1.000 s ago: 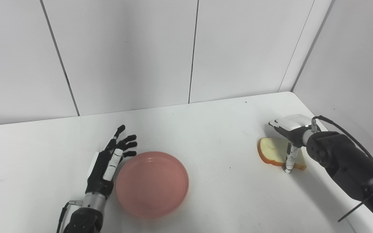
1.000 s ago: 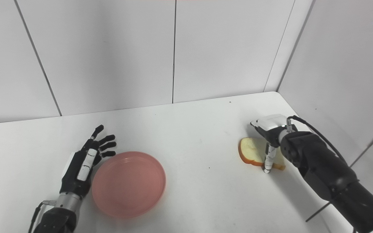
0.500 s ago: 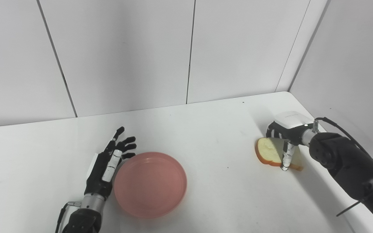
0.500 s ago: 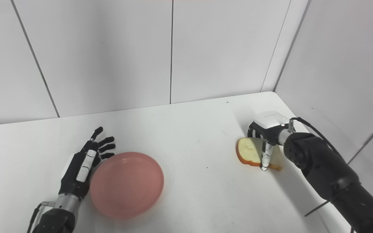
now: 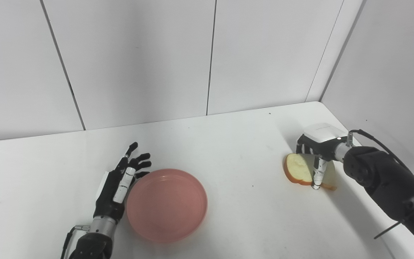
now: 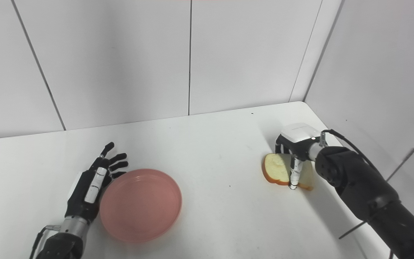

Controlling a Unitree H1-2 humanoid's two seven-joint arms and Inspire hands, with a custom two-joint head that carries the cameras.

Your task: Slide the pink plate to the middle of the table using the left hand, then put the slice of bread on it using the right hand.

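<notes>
White table [image 5: 228,151] | left hand [image 5: 119,183] fingers spread, flat beside pink plate [image 5: 166,204] rim | right hand [image 5: 316,151] arched over bread slice [image 5: 300,172], thumb down at crust, grasp unclear

The pink plate [image 5: 166,204] looks like smooth plastic with a soft sheen. The bench [image 5: 243,151] is smooth, matt white. The slice of bread [image 5: 299,172] has a porous pale crumb and brown crust. Both hands look black and white hard plastic.
</notes>
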